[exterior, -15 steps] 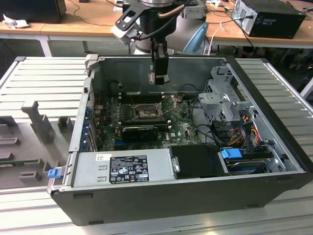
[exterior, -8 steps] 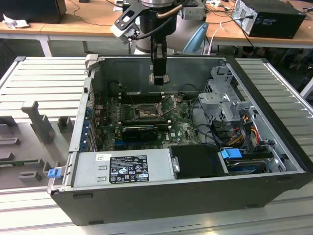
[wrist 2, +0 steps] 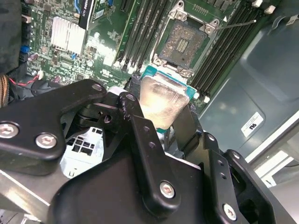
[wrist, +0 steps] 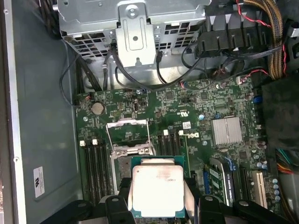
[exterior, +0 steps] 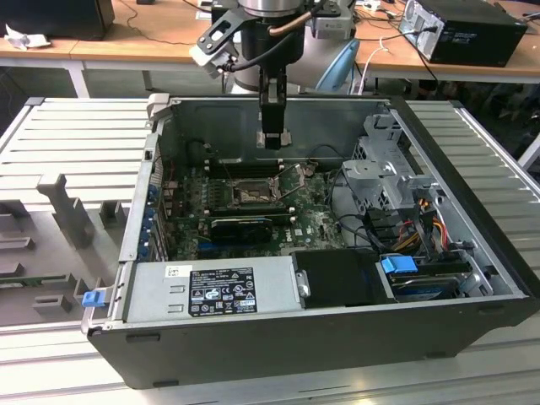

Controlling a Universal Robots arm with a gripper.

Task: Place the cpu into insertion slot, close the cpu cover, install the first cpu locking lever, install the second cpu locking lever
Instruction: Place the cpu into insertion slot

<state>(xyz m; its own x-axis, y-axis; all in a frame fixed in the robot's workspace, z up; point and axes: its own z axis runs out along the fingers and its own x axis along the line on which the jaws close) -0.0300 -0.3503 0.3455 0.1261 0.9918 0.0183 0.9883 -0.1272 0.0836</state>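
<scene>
Firmly clenched on the cpu (wrist: 158, 191): jaws pinching two opposite edges, black fingers (wrist: 192, 198) flanking the pale metal face in both wrist views, green rim peeking out round it. Held clear of the board, high up near the far wall of the case (exterior: 337, 333) in the exterior view, touched by nothing but the jaws.

Below and off to one side, the insertion slot (wrist 2: 182, 44), not yet squarely under the chip. Judging from the exterior view, lying toward the near wall of the case and a little toward the exterior view's left from the jaws. No long axis to speak of on a square chip; edges roughly parallel to the socket's frame in the first wrist view. Only one arm at work.

Hinged up and open beside the socket, the cpu cover (wrist: 127, 123). Socket bare, no chip seated.

Shown whole in the second wrist view: the dark socket centre, plus a thin lever wire (wrist 2: 238, 24) swung out over the memory slots (wrist 2: 140, 32). Partly hidden behind the chip in the first wrist view, yet plain there: the raised cover and the metal drive cage (wrist: 135, 28) beyond the board.
</scene>
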